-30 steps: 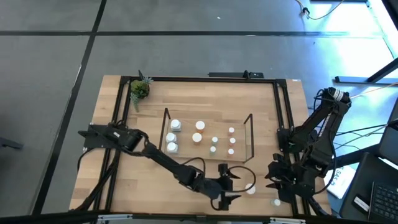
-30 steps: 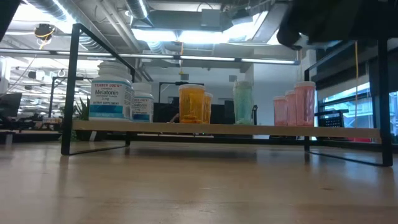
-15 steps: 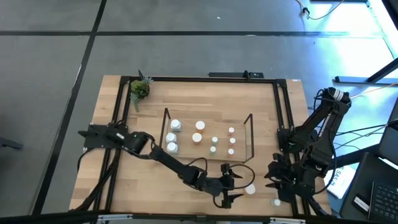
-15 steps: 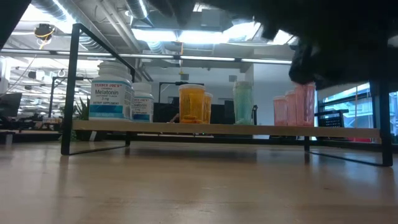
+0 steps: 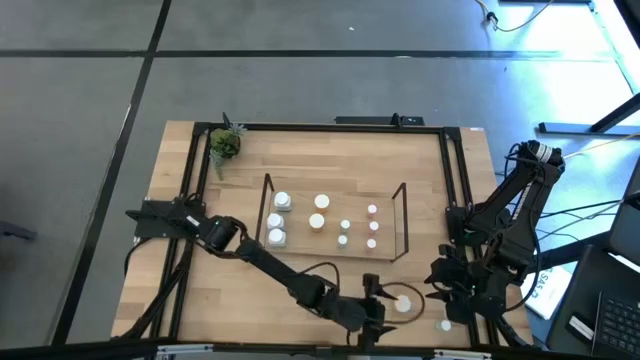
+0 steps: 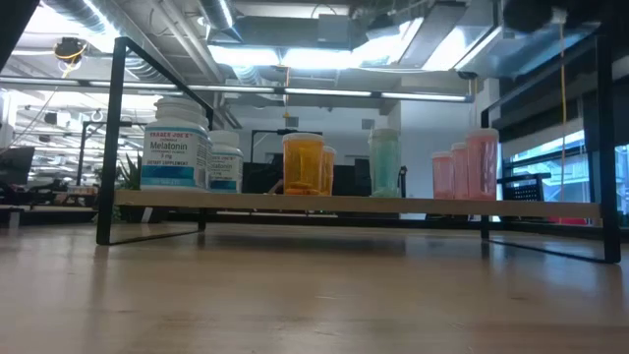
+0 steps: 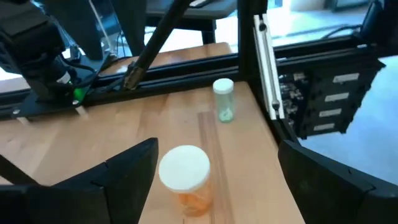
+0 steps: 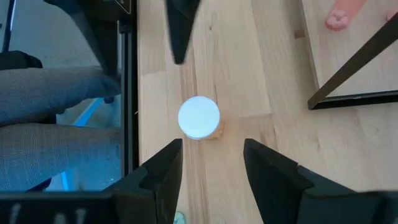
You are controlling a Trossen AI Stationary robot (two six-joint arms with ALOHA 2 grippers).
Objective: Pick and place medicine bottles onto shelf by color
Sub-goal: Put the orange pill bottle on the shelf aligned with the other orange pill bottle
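Left gripper (image 7: 211,180) hung released with the orange bottle (image 7: 185,177) standing between its spread fingers, apparently lined up to grab it for the shelf (image 5: 335,215); right gripper (image 8: 211,165), empty and parted, waited nearby.

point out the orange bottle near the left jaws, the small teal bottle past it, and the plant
orange bottle (image 7: 185,168), left wrist view, white cap
small teal bottle (image 7: 224,111), left wrist view, clear body
plant (image 5: 224,144), high view, green leaves
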